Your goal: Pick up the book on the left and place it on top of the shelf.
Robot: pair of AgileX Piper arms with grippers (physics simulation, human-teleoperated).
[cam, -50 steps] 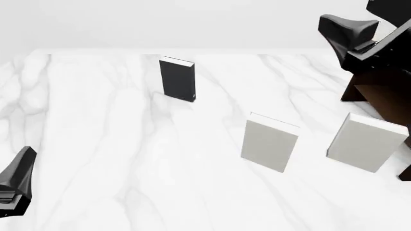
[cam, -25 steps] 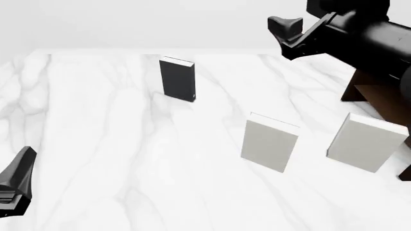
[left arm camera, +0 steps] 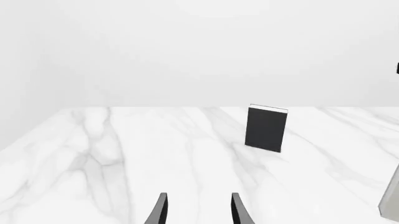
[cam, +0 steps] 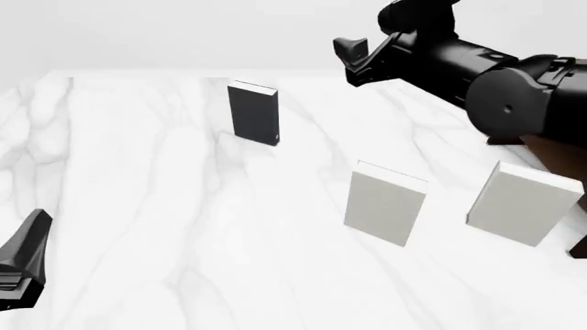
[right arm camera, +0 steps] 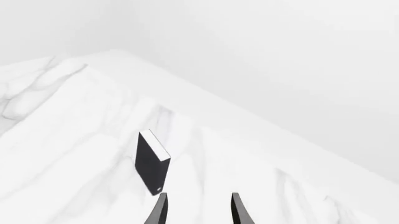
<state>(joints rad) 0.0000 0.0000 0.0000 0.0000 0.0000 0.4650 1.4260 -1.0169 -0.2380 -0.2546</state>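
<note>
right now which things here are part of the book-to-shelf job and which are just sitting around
Part of the job:
- the black book, upright left of centre on the table
- the shelf, dark brown, mostly hidden behind the right arm
- the right gripper, open, up in the air right of the book

Just sitting around:
- near pale book
- right pale book
- left gripper, open, low and idle

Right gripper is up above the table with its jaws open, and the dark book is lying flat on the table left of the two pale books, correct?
Not quite. The dark book is standing upright, not lying flat, as the front view shows. The rest holds: the right gripper is raised above the table with its jaws open, and the book is left of the two pale books.
</note>
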